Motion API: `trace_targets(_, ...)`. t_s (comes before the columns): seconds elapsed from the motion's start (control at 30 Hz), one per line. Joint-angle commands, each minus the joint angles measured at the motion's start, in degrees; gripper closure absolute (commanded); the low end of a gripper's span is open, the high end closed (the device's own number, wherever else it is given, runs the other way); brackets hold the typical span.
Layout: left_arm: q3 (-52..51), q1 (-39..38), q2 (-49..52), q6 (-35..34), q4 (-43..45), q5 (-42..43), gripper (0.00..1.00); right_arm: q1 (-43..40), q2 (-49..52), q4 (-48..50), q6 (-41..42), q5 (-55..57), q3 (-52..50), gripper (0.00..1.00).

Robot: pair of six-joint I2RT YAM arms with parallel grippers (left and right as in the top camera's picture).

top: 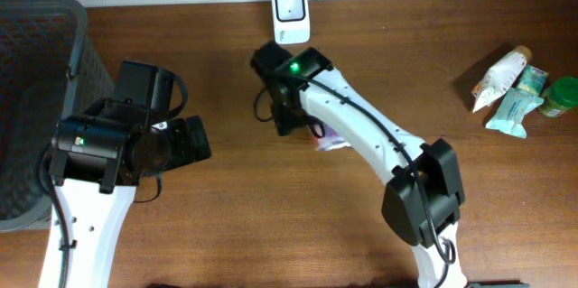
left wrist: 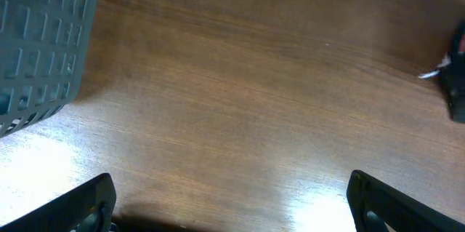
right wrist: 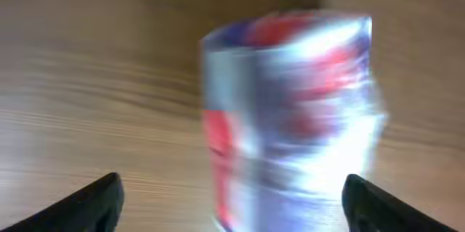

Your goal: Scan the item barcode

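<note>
Shop-checkout bench: scanner [top: 291,13], basket [top: 56,4], packaged goods [top: 513,91].

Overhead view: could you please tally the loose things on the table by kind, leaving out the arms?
Barcode scanner: 1
Basket: 1
Grocery items: 4 (red-and-white packet, white tube, teal pouch, green jar)
Total: 6

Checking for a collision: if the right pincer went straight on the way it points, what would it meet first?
Probably the red, white and blue packet, centred ahead of the right pincer; blur hides how near.
</note>
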Motion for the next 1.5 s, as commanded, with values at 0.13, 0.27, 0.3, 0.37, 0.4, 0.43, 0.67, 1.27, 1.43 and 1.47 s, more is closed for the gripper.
trace_targets(0.13, 0.2, -0.2, -0.2, -0.5, 0.1, -0.4, 0.01, -11.3, 0.1, -9.4, -5.0, -7.8, 18.8, 0.01)
trace_targets(0.27, 0.2, -0.2, -0.2, -0.5, 0.1, -0.4, 0.01, -24.0, 0.1, -12.5, -12.2, -12.5, 18.4, 0.01)
trace_targets(0.3, 0.2, -0.2, -0.2, -0.5, 0.1, -0.4, 0.01, -27.2, 0.1, -12.5, -16.7, -18.4, 17.9, 0.01)
trace_targets(0.37, 0.2, -0.2, -0.2, -0.5, 0.1, -0.4, 0.01, -29.7, 0.1, -11.7, -22.4, -26.7, 15.8, 0.01)
trace_targets(0.4, 0.2, -0.2, -0.2, -0.5, 0.1, -0.4, 0.01, -30.5, 0.1, -9.6, -25.3, -31.5, 12.3, 0.01)
trace_targets(0.43, 0.2, -0.2, -0.2, -0.5, 0.1, -0.4, 0.01, -30.5, 0.1, -7.2, -25.3, -33.0, 9.6, 0.01)
trace_targets(0.67, 0.2, -0.2, -0.2, -0.5, 0.1, -0.4, 0.01, -30.4, 0.1, 17.9, -28.3, -56.1, -18.8, 0.07)
trace_targets(1.27, 0.2, -0.2, -0.2, -0.5, 0.1, -0.4, 0.01, -25.9, -9.8, 37.2, -18.2, -56.0, -26.0, 0.81)
trace_targets(1.43, 0.2, -0.2, -0.2, -0.5, 0.1, -0.4, 0.01, -18.3, -8.3, 38.1, 0.6, -39.5, -32.8, 0.55)
trace_targets(1.47, 0.2, -0.2, -0.2, -0.5, 0.1, -0.4, 0.01, -17.1, -8.3, 38.3, 0.5, -38.2, -33.4, 0.33)
